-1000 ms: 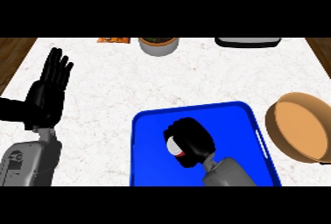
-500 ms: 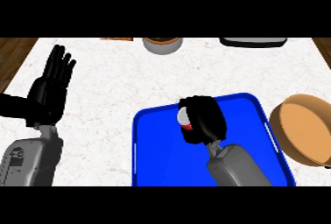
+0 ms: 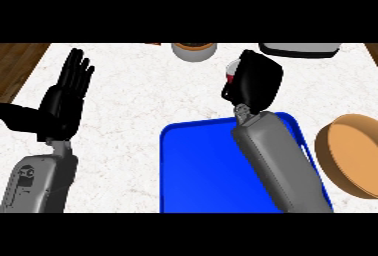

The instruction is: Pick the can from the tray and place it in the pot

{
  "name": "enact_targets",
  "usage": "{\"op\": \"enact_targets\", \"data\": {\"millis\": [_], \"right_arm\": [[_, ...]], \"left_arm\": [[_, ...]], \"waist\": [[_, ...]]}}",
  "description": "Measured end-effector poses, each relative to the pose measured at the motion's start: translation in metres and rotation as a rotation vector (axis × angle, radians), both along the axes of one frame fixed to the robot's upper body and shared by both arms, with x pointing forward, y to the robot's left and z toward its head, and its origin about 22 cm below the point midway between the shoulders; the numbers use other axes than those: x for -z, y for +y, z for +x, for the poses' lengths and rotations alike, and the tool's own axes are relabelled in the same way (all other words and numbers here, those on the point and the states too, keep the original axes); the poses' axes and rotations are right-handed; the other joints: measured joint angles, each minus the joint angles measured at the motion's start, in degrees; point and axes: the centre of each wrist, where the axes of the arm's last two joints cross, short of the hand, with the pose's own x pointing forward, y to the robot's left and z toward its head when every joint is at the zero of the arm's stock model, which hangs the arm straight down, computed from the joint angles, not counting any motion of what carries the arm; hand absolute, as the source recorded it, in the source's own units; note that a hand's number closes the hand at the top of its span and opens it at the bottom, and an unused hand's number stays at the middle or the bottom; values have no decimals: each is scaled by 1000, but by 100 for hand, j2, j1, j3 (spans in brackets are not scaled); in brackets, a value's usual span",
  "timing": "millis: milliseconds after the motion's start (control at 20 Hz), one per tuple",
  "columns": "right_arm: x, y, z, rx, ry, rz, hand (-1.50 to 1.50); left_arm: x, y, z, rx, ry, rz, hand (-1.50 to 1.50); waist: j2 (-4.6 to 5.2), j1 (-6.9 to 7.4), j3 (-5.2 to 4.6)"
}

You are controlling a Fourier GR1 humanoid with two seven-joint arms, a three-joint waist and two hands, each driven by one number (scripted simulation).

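Note:
My right hand (image 3: 257, 82) hangs above the white counter, beyond the far edge of the blue tray (image 3: 203, 170), with its fingers curled round the can (image 3: 232, 73). Only a sliver of the can's red and white side peeks out at the hand's left. The tan pot (image 3: 353, 152) sits at the right edge of the view, beside the tray and well to the right of my hand. My right forearm crosses the tray's right part. Over at the left, my left hand (image 3: 63, 102) rests open, fingers up.
A grey cup-like container (image 3: 194, 50) stands at the counter's far edge. A dark and white appliance (image 3: 299, 49) sits at the far right. Brown wooden floor (image 3: 18, 62) shows past the counter's left edge.
My right hand has lifted the can off the tray and carried it away from me, past the tray's far edge. The view has shifted a little. The left hand has stayed put.

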Motion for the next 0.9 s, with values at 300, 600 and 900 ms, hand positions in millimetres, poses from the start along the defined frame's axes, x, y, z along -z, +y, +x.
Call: {"op": "enact_targets", "data": {"millis": [300,600,900], "right_arm": [[-50,16,20,185,-199,-125,150],[-77,12,21,309,-307,-175,150],[-81,-25,12,398,-283,-144,150]], "left_arm": [[4,5,-2,-15,9,-5,0],[7,13,-7,-47,14,-8,0],[11,26,-13,-78,22,-5,0]], "waist": [[-26,-96,6],[-68,-294,18],[-97,-457,26]]}}
